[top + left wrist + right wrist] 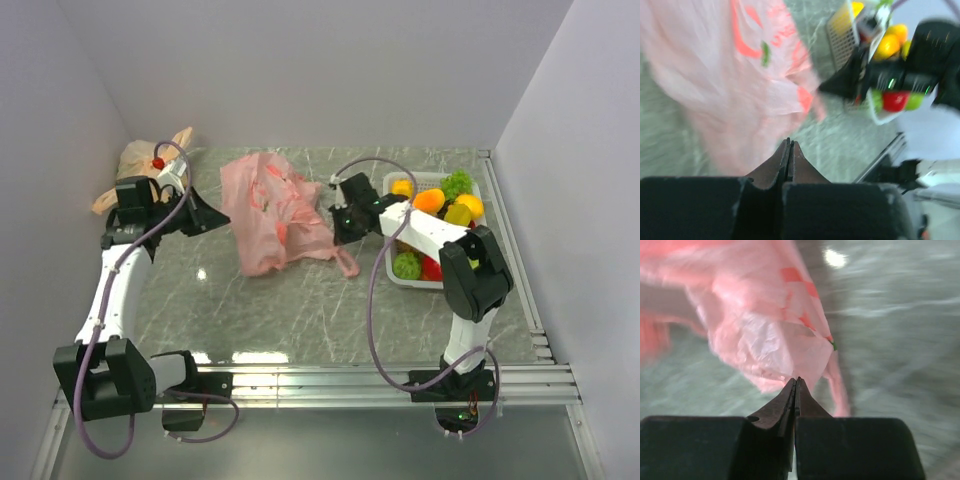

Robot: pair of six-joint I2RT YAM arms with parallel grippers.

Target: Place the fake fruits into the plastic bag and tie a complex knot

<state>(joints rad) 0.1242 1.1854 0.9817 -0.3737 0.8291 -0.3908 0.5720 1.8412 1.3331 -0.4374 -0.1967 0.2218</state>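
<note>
1. One plastic bag [270, 215]: thin, crinkly, translucent pink; red-orange print unreadable; lies crumpled on marble-look table [300, 310].
2. fake fruits [430, 200]: glossy, about six showing, in one white slotted basket [387, 262] right of bag.
3. left gripper [789, 142]: closed, empty.
4. right gripper [796, 381]: closed at bag's edge; pinch unclear.

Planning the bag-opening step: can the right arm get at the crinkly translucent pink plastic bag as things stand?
Probably yes. The right end effector is at the edge of the crinkly translucent pink plastic bag, with nothing between them. Its jaws are shut; whether they pinch the film is unclear.
</note>
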